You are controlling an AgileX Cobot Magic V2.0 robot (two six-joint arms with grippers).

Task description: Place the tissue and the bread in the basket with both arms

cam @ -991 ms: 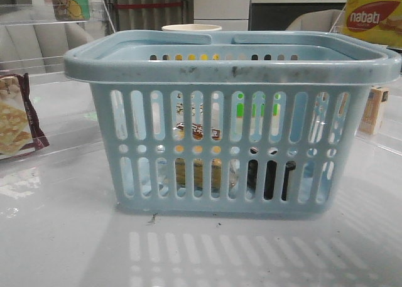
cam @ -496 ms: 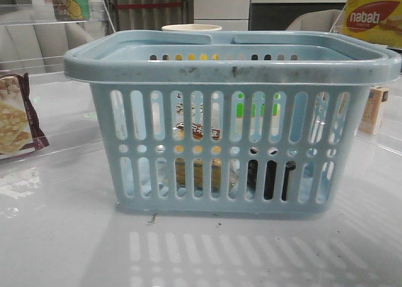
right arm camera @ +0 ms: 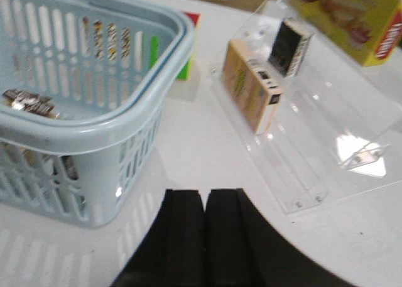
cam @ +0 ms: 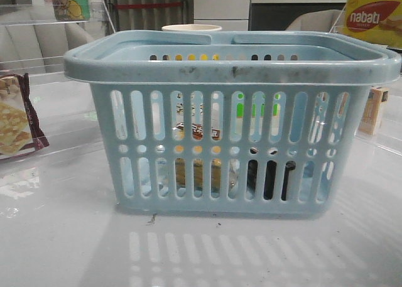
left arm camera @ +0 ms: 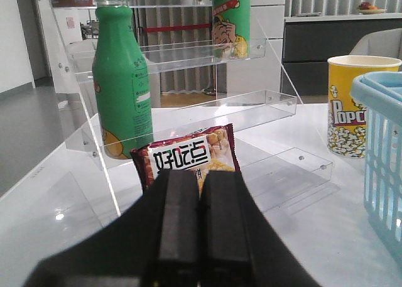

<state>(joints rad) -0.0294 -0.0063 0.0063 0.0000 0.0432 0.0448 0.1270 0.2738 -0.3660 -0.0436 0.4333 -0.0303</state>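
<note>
Front view: one light-blue basket upright in the middle of the white table, handles folded down along the rim. Through its slots, one bread in clear wrap, golden-brown with a dark label, left of centre inside; just beside it to the right, one dark tissue on the basket floor. One maroon-edged cracker packet at the left edge, well apart from the basket; one yellow nabati box on the right at the back; one small tan box near the basket's right side; one pale cup rim showing behind the basket. No arm or gripper visible here. Left wrist view: left gripper clenched, its two dark fingers pressed together with nothing between them, held over the table. Ahead of it one cracker packet, two green bottles on a clear acrylic shelf, one yellow popcorn cup, and a corner of the basket. Right wrist view: right gripper likewise clamped flat on nothing, beside the basket, not touching it. Part of the bread's label visible inside; tissue hard to make out here. Two small boxes on a clear stand, one yellow box beyond.
</note>
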